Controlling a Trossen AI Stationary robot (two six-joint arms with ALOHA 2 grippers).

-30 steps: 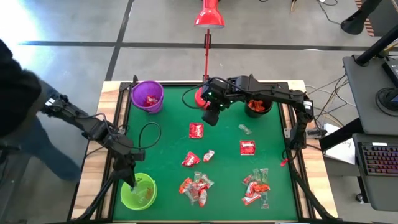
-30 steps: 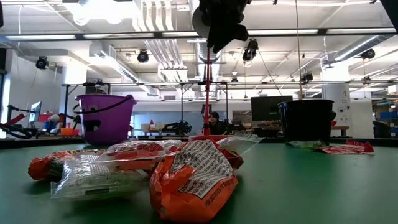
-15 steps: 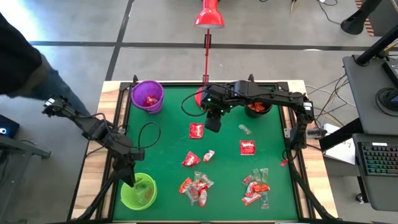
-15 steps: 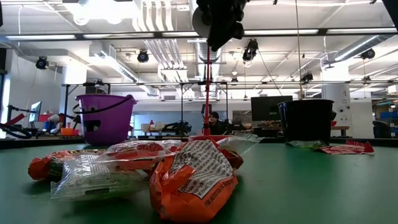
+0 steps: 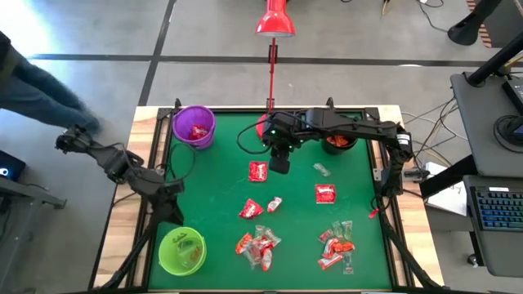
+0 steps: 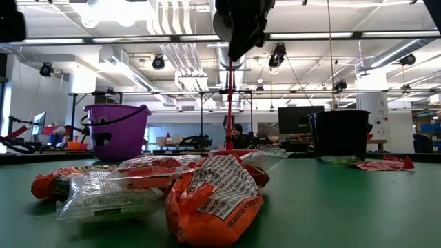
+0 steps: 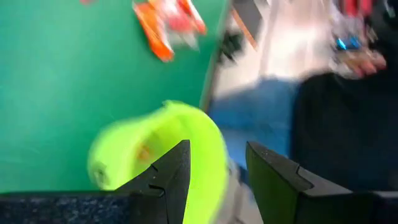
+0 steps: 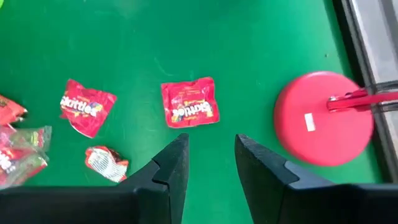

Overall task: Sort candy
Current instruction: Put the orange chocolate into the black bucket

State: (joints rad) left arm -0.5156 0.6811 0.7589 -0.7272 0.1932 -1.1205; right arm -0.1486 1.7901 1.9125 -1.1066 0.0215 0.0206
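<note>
Wrapped candy lies scattered on the green mat: a red pack [image 5: 257, 171] [image 8: 188, 102], another red pack [image 5: 325, 193], smaller pieces [image 5: 250, 210], and two heaps [image 5: 257, 245] [image 5: 337, 245] near the front edge. My right gripper [image 5: 279, 163] [image 8: 211, 149] hangs open above the mat just beyond the first red pack, pointing down, with nothing between its fingers. My left gripper [image 5: 175, 212] [image 7: 217, 155] is open and empty, just beyond the green cup [image 5: 181, 251] [image 7: 155, 155], which holds a few candies.
A purple cup [image 5: 194, 126] with red candy stands at the far left and a dark cup [image 5: 339, 140] with candy at the far right. A red lamp base [image 5: 265, 126] [image 8: 323, 118] sits at the far middle, close to my right gripper. A person [image 5: 33, 73] stands left of the table.
My left gripper has drawn back from over the green cup toward the table's far edge and tipped up a little. The person at the left has moved away from the table.
</note>
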